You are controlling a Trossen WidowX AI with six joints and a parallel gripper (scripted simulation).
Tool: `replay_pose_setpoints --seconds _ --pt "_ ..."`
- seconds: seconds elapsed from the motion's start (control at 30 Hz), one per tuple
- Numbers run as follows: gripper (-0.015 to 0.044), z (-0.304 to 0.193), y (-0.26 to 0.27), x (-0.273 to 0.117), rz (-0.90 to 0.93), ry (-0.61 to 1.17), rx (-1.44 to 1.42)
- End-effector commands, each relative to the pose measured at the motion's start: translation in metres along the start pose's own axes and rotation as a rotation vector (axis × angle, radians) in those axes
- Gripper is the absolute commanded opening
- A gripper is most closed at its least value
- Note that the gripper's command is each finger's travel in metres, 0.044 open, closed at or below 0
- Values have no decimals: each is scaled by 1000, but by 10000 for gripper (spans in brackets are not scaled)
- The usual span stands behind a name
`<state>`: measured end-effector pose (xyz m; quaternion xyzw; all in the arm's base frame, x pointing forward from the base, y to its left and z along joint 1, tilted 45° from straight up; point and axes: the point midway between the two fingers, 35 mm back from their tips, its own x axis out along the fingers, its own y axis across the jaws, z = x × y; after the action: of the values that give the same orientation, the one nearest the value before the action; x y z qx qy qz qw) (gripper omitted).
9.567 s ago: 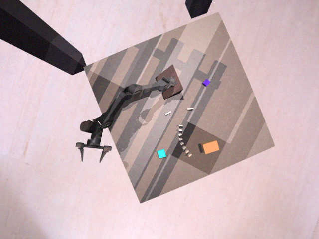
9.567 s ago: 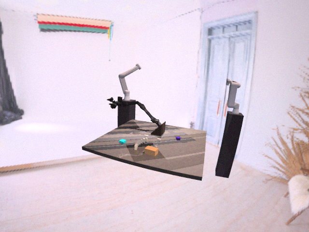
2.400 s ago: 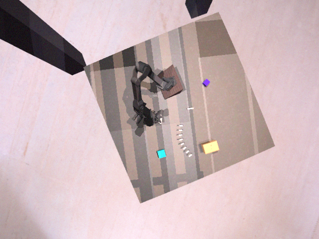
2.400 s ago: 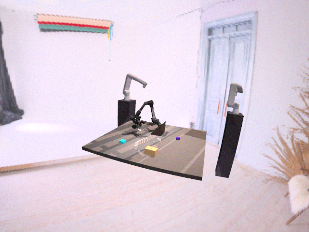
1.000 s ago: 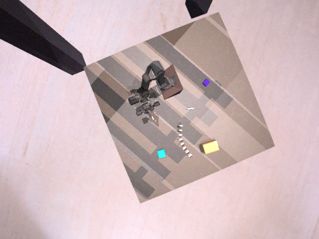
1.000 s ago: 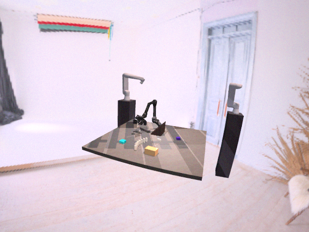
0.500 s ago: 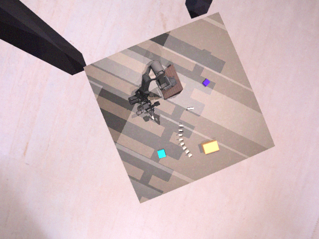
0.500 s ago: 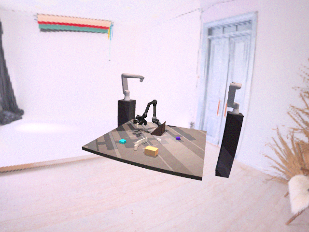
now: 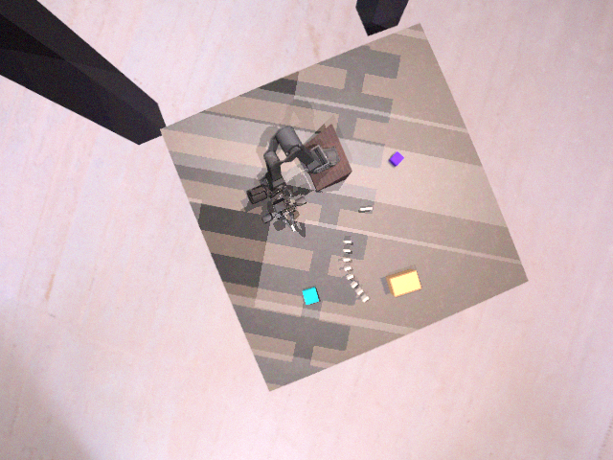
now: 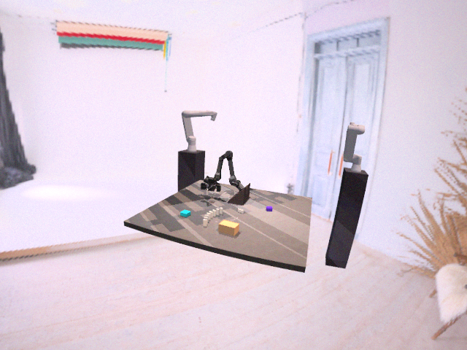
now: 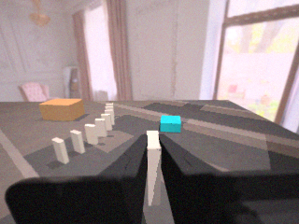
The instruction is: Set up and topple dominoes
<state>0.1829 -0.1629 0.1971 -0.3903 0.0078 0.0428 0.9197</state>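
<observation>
My gripper [image 9: 293, 226] [image 11: 152, 139] is shut on a white domino [image 11: 153, 141], which shows between the fingertips in the wrist view. The gripper is above the table, to the left of the row's upper end in the top view. Several white dominoes stand in a curved row, with the upper-end domino [image 9: 347, 241] [image 11: 60, 150] nearest the arm and the far-end domino [image 9: 365, 299] [image 10: 205, 222] nearer the orange block. Another white domino [image 9: 366, 209] [image 10: 241, 211] is apart from the row, between it and the arm's base; it appears to lie flat. The held domino's exact height is unclear.
An orange block [image 9: 404, 283] [image 10: 228, 227] [image 11: 62, 109] is beside the row's far end. A cyan block [image 9: 310, 295] [image 10: 184, 213] [image 11: 170, 124] is on the row's other side. A purple cube [image 9: 396, 158] [image 10: 268, 208] and a brown slanted panel [image 9: 339, 172] [image 10: 241, 195] are near the arm's base.
</observation>
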Motion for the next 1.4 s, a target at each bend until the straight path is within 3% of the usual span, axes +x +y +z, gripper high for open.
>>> replay_pose_setpoints --seconds 0.0,1.03,1.37 --pt "25 -8 -2 1 1 -2 -6" --pt "25 -81 6 5 0 -1 0" --pt "25 -83 7 5 0 -1 0"
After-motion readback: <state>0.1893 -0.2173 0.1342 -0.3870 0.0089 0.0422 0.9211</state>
